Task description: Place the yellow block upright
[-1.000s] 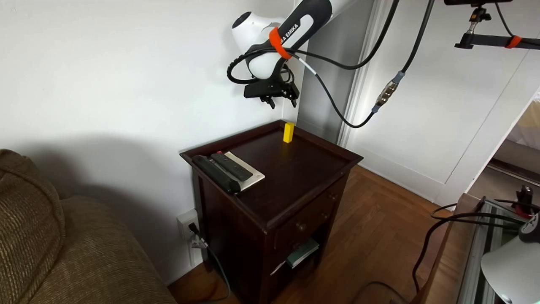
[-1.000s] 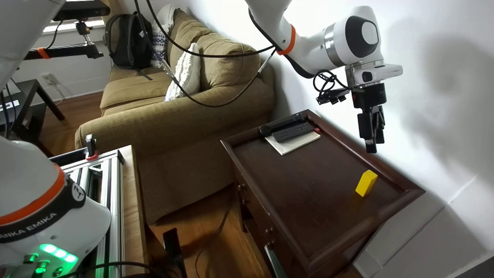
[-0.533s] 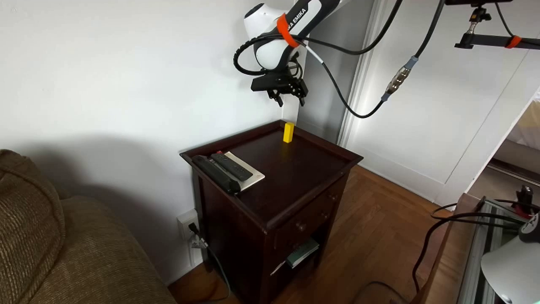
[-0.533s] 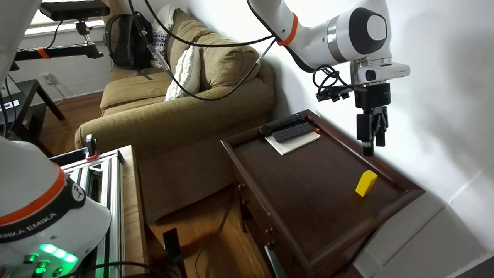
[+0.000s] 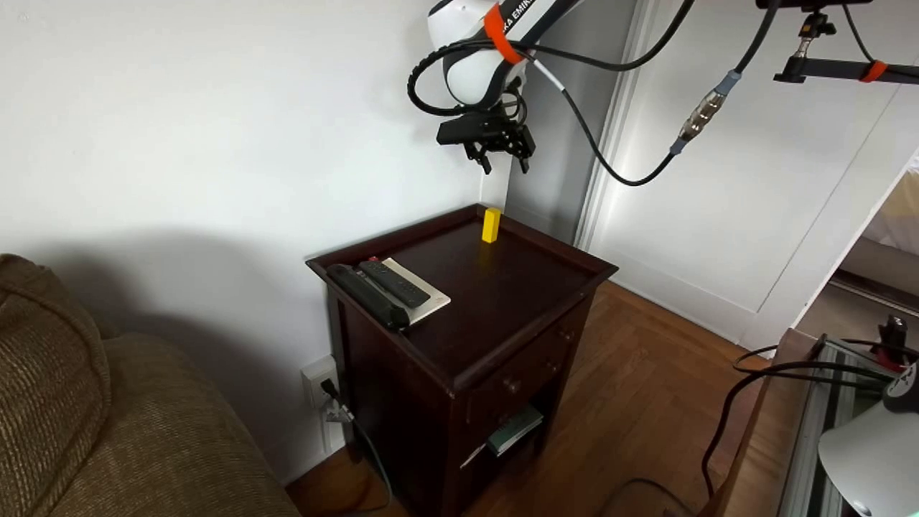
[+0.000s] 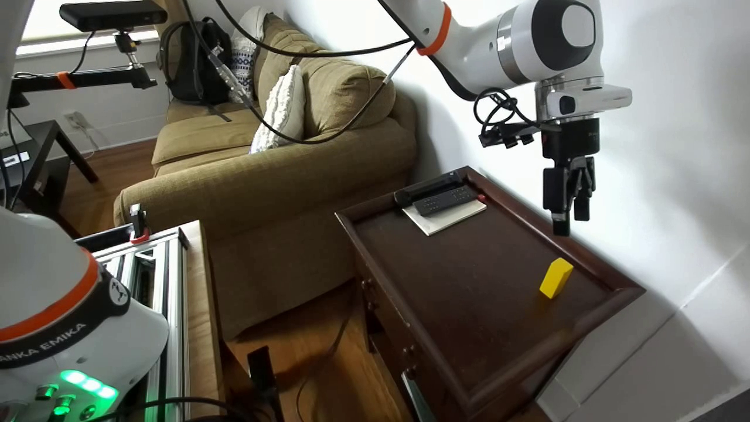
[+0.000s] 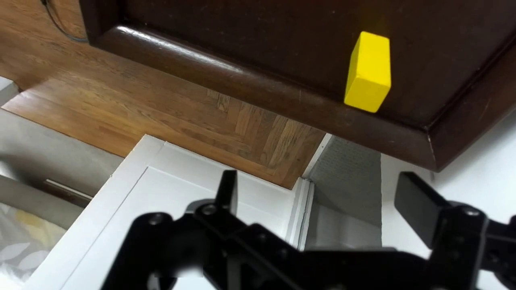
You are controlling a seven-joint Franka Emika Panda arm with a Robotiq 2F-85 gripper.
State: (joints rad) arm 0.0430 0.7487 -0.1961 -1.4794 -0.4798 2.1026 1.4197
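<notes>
The yellow block (image 5: 491,225) stands upright on its small end on the dark wooden cabinet top (image 5: 502,287), near the back corner by the wall. It also shows in an exterior view (image 6: 556,278) and in the upper right of the wrist view (image 7: 371,72). Nothing touches it but the cabinet top. My gripper (image 5: 506,169) is open and empty in the air above that corner, well clear of the block. It also shows in an exterior view (image 6: 572,221). In the wrist view its two fingers (image 7: 318,181) are wide apart with nothing between them.
A grey-black remote (image 5: 395,283) and a longer black device (image 5: 367,296) lie on a white pad (image 5: 433,307) at the cabinet's far end from the block. A raised rim (image 6: 609,281) edges the top. A wall stands close behind. A sofa (image 6: 263,193) is beside the cabinet.
My gripper has moved up and to the right in an exterior view, away from the block, staying open. The arm's cable has shifted with it. The block has not moved.
</notes>
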